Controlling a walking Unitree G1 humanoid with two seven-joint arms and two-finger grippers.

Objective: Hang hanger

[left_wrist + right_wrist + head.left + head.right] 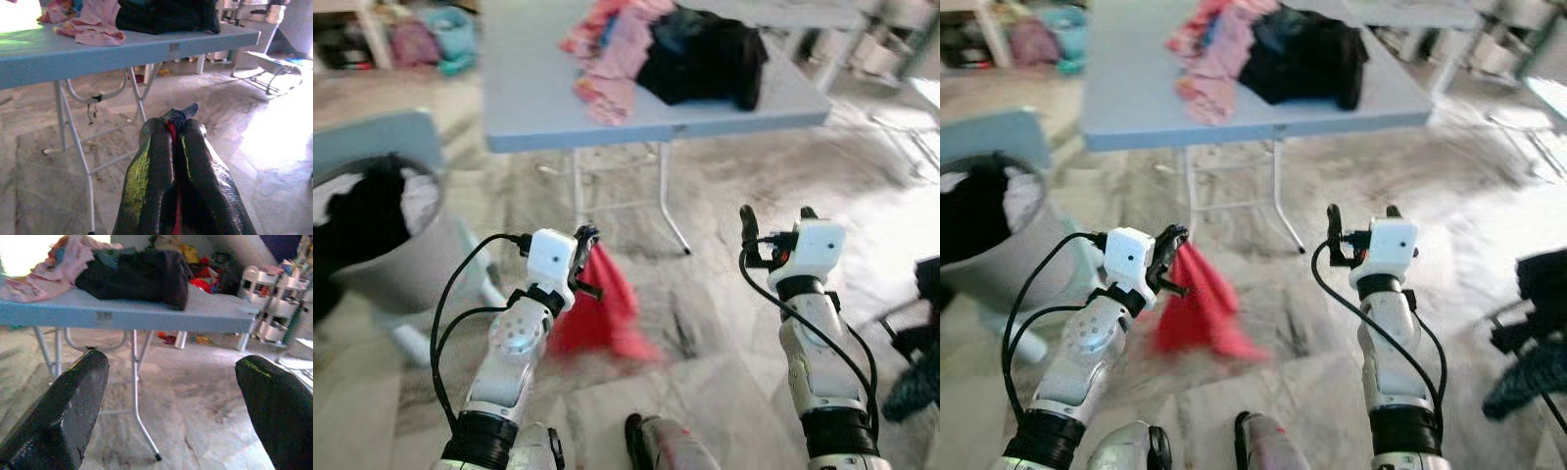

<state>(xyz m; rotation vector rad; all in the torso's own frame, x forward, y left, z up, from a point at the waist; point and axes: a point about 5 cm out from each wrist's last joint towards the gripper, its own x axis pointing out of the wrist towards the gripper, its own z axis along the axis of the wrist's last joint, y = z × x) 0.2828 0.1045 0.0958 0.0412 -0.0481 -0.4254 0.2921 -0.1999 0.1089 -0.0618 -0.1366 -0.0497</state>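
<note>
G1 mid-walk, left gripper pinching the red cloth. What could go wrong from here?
1. The red garment hangs low and loose from the left gripper; it may snag the folding table legs or drag on the floor.
2. The left wrist view shows a narrow strip of fabric between the fingers; it might slip out while walking.
3. The right gripper is open and holds nothing, and I see no hanger, so the hanging step may stall.

Left gripper [584, 257] fingers pinched together, right gripper [775, 227] fingers spread, both forearms raised
</note>
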